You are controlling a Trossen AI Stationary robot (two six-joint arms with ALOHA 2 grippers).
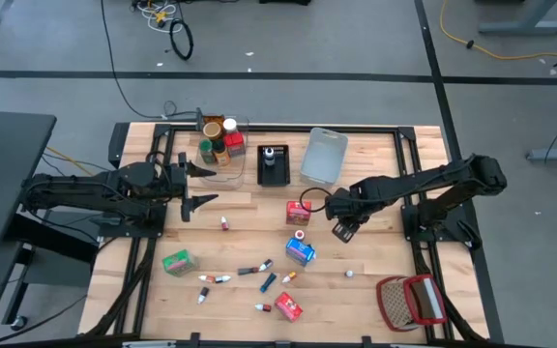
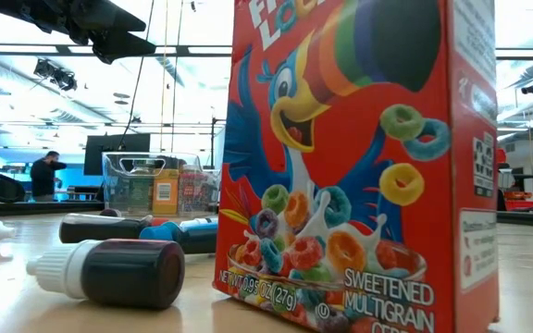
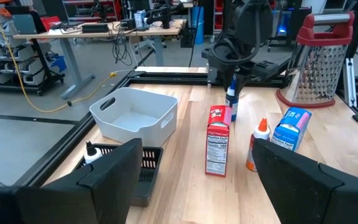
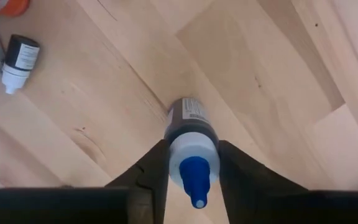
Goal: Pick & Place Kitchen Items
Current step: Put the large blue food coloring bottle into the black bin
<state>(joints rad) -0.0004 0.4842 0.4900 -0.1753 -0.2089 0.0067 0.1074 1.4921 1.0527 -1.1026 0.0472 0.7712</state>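
Note:
My right gripper (image 1: 341, 229) hangs over the middle right of the table, shut on a small dark bottle (image 4: 190, 127) with a white shoulder and blue nozzle. My left gripper (image 1: 204, 186) is open, level over the left half, touching nothing; it faces a red carton (image 3: 219, 140), a blue box (image 3: 289, 127) and an orange-tipped tube (image 3: 258, 143). Loose on the wood lie a green box (image 1: 177, 261), a red cereal box (image 2: 340, 166) and several food-colouring tubes (image 1: 254, 270). Jars stand in the clear bin (image 1: 219, 145). My right gripper pinches the bottle's white shoulder (image 4: 193, 148) between its two fingers (image 4: 156, 163), just below the blue nozzle. The fingers come from above, pointing down. The bottle (image 3: 231, 99) stands upright beneath them, and its lower end appears to rest on the table.
At the far edge stand a black bin (image 1: 274, 166) with a bottle in it and a grey-blue bin (image 1: 324, 155). A red-handled metal box grater (image 1: 412, 302) sits at the near right corner. Bare wood lies right of my right gripper. A person stands far off in the room (image 2: 43, 176).

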